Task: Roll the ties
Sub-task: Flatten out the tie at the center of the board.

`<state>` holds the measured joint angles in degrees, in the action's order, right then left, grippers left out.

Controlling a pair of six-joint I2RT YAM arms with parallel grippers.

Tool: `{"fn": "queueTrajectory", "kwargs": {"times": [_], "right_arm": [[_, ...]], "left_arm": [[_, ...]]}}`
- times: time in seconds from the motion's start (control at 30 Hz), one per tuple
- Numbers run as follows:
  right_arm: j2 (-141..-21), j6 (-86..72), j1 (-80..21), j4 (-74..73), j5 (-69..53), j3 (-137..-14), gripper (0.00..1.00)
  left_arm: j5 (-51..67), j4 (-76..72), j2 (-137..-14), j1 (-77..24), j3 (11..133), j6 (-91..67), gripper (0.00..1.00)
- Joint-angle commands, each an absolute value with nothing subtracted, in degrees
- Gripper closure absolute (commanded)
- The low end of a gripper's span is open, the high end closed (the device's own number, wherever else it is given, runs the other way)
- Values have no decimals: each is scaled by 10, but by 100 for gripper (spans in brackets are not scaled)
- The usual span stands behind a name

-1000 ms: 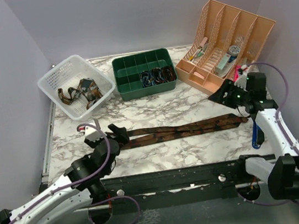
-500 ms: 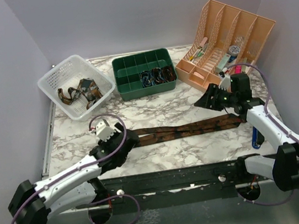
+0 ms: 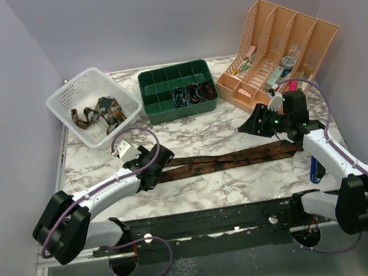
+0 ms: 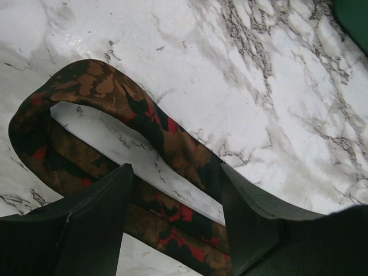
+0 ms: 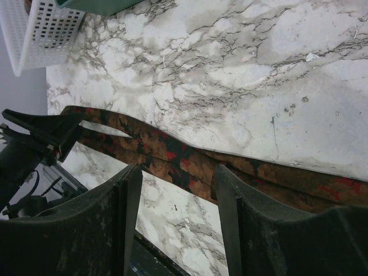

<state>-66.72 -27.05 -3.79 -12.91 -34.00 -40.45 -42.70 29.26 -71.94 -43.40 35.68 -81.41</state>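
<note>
Brown patterned tie lay doubled flat along the marble table, not yet rolled. Within the last second the left gripper had swung onto its looped end, jaws narrowing but still unclamped astride both layers. The right gripper hovered spread above the far end, so rolling looked about to begin.

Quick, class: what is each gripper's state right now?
Left gripper: open, straddling the folded tie.
Right gripper: open, holding nothing.
</note>
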Motion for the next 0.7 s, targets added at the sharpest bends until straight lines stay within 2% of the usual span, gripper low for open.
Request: {"fn": "queueTrajectory", "kwargs": {"times": [0.0,0.3,0.4,0.53,0.57,0.6,0.67], "right_arm": [[-668,-274,-41,-121,-350,-410,42],[-690,-269,-41,-117,-360,-414,42],[-693,-264,-42,-118,-362,-416,42],[-700,-250,-42,-134,-360,-408,42],[-700,-247,-41,-138,-359,-403,42],[-700,-244,-41,-140,-360,-397,42],[-702,-239,-41,-142,-364,-385,42]], "left_arm": [[-404,300,-745,-426,359,-822,38],[-451,257,-802,-408,374,-802,46],[-452,256,-827,-402,384,-794,53],[-462,253,-825,-401,369,-818,68],[-466,251,-820,-401,364,-821,73],[-469,249,-813,-400,360,-822,84],[-476,246,-796,-398,351,-823,91]]}}
